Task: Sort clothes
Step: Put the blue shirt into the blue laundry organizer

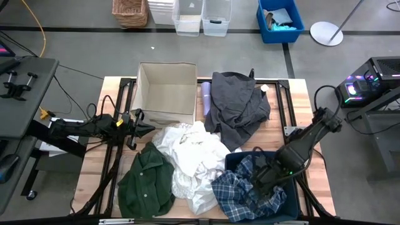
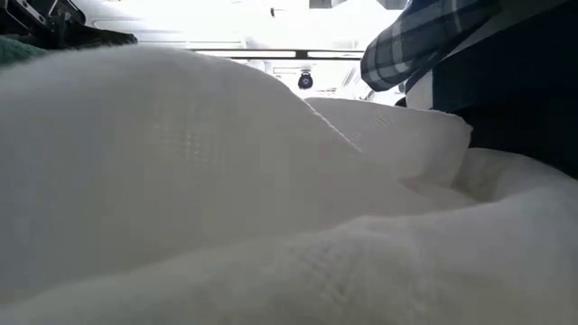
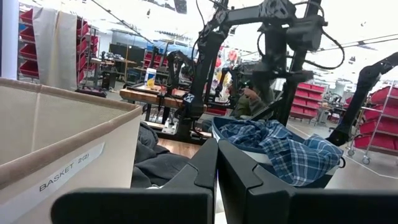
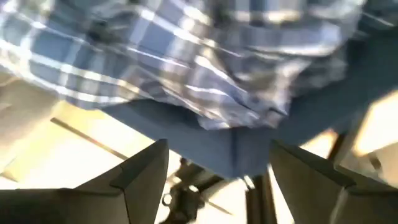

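Observation:
A blue-and-white plaid shirt [image 1: 240, 190] lies in a dark blue basket [image 1: 292, 199] at the near right and spills over its rim. White fabric pieces [image 1: 190, 156] are heaped mid-table and fill the low view [image 2: 226, 181]. A dark green shirt [image 1: 147, 181] lies near left, and a dark grey garment [image 1: 237, 106] far centre. My right gripper [image 1: 261, 181] is open just above the plaid shirt [image 4: 186, 56] and the basket's rim [image 4: 205, 134]. My left gripper [image 1: 149, 128] is shut and empty beside the beige basket [image 1: 165, 94]; its fingers [image 3: 205, 168] point toward the table's right.
The beige fabric basket labelled "BASKET 2" [image 3: 62, 149] stands at the far left of the table. A pale purple cylinder [image 1: 206, 97] lies between it and the grey garment. Clear bins and a blue crate [image 1: 280, 22] stand on the floor beyond the far edge.

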### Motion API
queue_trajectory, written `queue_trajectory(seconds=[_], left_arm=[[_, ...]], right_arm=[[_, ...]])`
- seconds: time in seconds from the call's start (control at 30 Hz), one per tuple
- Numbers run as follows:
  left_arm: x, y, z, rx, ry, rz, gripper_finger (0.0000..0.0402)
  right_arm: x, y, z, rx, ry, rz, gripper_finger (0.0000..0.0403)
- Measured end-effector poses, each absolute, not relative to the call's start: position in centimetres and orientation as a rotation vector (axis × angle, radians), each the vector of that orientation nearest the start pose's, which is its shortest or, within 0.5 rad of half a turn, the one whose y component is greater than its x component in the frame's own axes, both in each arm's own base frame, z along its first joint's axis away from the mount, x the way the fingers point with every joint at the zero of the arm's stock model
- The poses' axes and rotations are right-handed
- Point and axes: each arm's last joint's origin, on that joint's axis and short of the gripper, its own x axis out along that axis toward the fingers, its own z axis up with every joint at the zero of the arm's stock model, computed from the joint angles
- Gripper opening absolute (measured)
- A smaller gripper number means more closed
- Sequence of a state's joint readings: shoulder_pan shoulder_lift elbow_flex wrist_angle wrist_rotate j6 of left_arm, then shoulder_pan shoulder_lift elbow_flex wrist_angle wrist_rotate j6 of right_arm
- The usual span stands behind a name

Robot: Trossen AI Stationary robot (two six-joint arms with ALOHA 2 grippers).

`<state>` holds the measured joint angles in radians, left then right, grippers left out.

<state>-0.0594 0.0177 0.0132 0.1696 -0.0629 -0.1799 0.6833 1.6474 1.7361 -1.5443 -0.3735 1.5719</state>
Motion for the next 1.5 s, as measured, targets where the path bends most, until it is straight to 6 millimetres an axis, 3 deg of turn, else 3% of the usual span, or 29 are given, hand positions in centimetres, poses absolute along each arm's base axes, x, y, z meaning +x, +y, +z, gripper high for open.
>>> queue_trajectory(seconds=[0.1,0.27,0.37,0.5,0.6,0.67,0.9,1.17,1.5], left_arm=[[9.7,-0.4,18.3,-0.190,-0.164,-0.011,0.0000],[9.7,-0.4,18.3,-0.190,-0.166,-0.011,0.0000],[9.7,-0.4,18.3,-0.190,-0.165,-0.012,0.0000],[9.7,-0.4,18.3,-0.190,-0.164,-0.011,0.0000],[9.7,-0.4,18.3,-0.190,-0.164,-0.011,0.0000],[9.7,-0.4,18.3,-0.190,-0.164,-0.011,0.0000],[9.7,-0.4,18.3,-0.190,-0.164,-0.011,0.0000],[9.7,-0.4,18.3,-0.190,-0.164,-0.011,0.0000],[9.7,-0.4,18.3,-0.189,-0.164,-0.011,0.0000]], right_arm=[[22.1,18.5,36.6,0.964,1.702,-0.489,0.0275],[25.6,17.2,38.2,1.051,1.213,-0.459,0.0275],[28.9,16.3,36.8,1.061,1.118,-0.405,0.0275],[34.7,15.8,33.9,0.924,1.060,-0.185,0.0275],[37.8,15.3,31.5,0.802,1.098,-0.040,0.0275],[38.8,14.9,29.9,0.730,1.181,0.023,0.0275],[39.5,14.1,27.1,0.486,1.407,0.222,0.0275],[39.3,14.5,27.0,0.311,1.382,0.429,0.0275],[39.6,15.7,25.3,0.334,1.440,0.514,0.0275]])
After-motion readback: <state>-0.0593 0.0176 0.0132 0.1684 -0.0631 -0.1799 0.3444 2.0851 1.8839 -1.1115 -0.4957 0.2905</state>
